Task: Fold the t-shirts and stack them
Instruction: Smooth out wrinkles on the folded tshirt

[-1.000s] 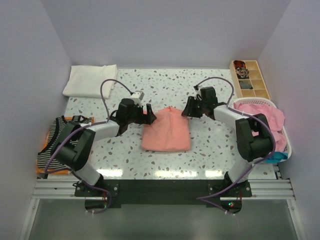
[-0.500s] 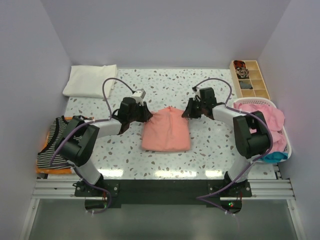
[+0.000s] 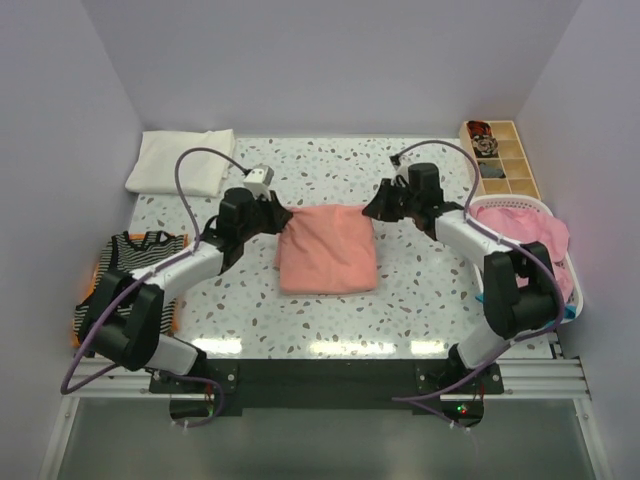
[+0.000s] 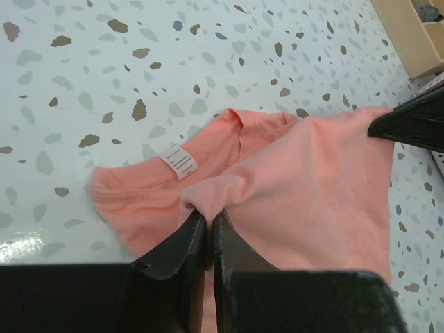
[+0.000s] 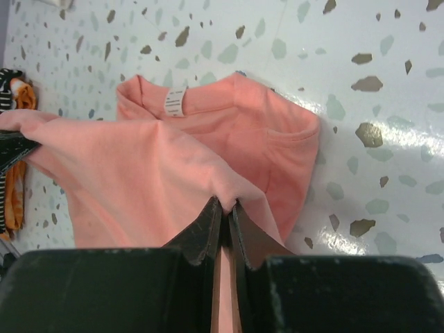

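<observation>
While left fingers and right fingers pinch it, the t-shirt spans between them.

Centre tee lies mid-table. My left gripper is on its far-left corner, my right gripper on its far-right. Folded cloth: far-left corner. Second tee: left edge. Divided tray: far right. Basket sits just nearer than the tray, with clothes in it.

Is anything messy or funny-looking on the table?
A bit. On the right, pink clothes spill over the rim of the white basket. On the left, a striped shirt lies crumpled. The salmon t-shirt in the middle is just half-folded, pinched by the left gripper and right gripper.
</observation>
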{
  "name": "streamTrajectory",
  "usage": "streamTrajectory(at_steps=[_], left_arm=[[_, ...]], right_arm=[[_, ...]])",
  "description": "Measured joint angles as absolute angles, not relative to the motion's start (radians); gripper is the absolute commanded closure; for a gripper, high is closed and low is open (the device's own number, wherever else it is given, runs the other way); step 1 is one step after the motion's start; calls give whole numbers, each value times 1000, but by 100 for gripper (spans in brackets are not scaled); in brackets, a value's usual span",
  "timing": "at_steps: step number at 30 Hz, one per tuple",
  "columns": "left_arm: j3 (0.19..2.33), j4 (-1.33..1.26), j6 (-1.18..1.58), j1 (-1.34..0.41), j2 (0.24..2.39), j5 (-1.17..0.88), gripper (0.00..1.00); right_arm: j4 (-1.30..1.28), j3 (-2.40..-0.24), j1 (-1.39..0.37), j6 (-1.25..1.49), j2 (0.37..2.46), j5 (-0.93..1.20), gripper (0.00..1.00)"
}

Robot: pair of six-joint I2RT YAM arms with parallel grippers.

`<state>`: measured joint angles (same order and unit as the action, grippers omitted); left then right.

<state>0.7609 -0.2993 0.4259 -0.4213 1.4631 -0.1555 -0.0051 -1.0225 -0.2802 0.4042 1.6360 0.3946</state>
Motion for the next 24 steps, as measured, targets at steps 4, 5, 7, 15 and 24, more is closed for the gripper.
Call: streamTrajectory(at_steps=[4, 5, 7, 15, 24], left_arm=[[753, -278, 426, -391, 1425, -135, 92], [752, -273, 426, -384, 1427, -130, 92], [739, -273, 427, -370, 1438, -125, 93], [715, -336, 459, -330, 1649, -125, 70], [683, -385, 492, -296, 1671, -44, 29]], right_arm=[[3, -1055, -280, 405, 1643, 397, 90], [5, -1071, -280, 407, 1658, 402, 90], [12, -1114, -280, 411, 1709, 411, 90], [86, -1277, -281, 439, 2011, 430, 56], [201, -1281, -258, 448, 2037, 424, 45]])
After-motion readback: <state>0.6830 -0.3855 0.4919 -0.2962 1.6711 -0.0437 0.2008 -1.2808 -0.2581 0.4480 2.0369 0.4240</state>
